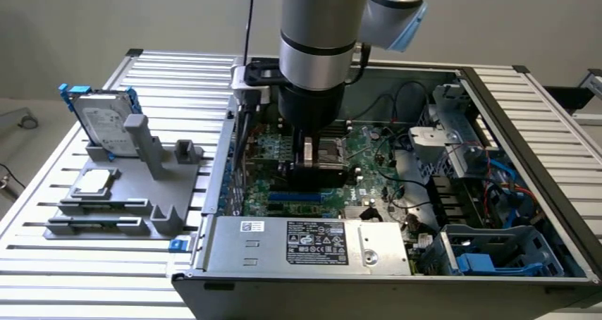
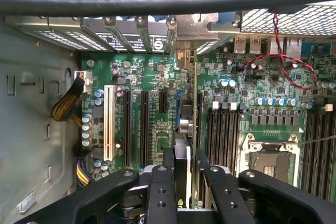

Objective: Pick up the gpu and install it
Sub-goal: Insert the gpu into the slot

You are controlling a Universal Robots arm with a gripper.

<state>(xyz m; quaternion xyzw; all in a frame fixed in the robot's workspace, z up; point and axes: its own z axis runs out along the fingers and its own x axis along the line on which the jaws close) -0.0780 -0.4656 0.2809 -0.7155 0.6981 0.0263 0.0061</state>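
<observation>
Shows a robot arm (image 1: 320, 38) standing down inside an open computer case (image 1: 526, 130) on a slatted worktop (image 1: 56, 263). Holds the gpu (image 2: 192, 114) between jaws closed to a narrow gap, pinching the card's two faces near its upper edge. Keeps it upright and edge-on just over the green motherboard (image 2: 157, 103), among the long expansion slots (image 2: 144, 124), with the silver end bracket toward the rear slot covers (image 2: 126, 30). Probably light and stiff yet fragile. Best pinched flat across shroud and board, clear of the contact edge. Cannot tell whether seated in a slot.
</observation>
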